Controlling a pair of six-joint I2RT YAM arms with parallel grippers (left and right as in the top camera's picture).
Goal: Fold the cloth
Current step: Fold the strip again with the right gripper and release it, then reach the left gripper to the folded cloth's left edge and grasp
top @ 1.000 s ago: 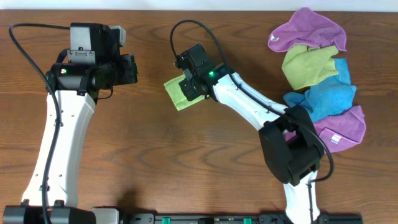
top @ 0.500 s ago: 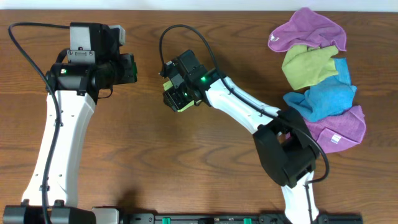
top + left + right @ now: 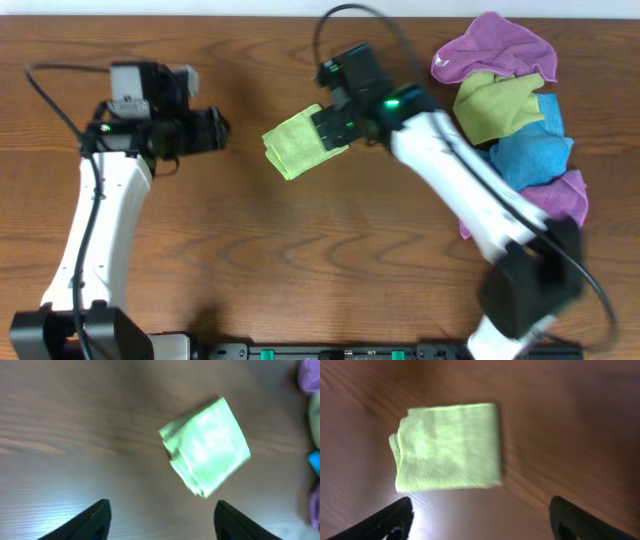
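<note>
Seen from overhead, the wooden tabletop [image 3: 300, 260] carries two white robot arms, and between their ends lies the cloth [image 3: 293, 148]. It is bright lime green and folded into a small, thick, roughly square packet. It sits near the middle of the tabletop, turned slightly askew. The right jaws are spread wide and hold nothing. In the right wrist view the cloth [image 3: 449, 446] lies flat just ahead of the two dark fingertips [image 3: 390, 520], not between them. The left jaws are also well open and empty, pointing at the cloth [image 3: 206, 452] from the other side with bare wood between. At the far right edge is a heap of spare cloths, purple [image 3: 490, 48], olive green [image 3: 495, 105] and blue [image 3: 525, 150], well apart from the folded one. The folding looks essentially done, so the step in hand seems to be backing the right arm away while the left comes down toward the cloth. To do it well, the right arm should lift clear with its jaws wide before swinging aside, so no fingertip snags the fuzzy top layer. The stacked layers look slightly uneven along one edge, so a sideways drag could easily peel them open.
</note>
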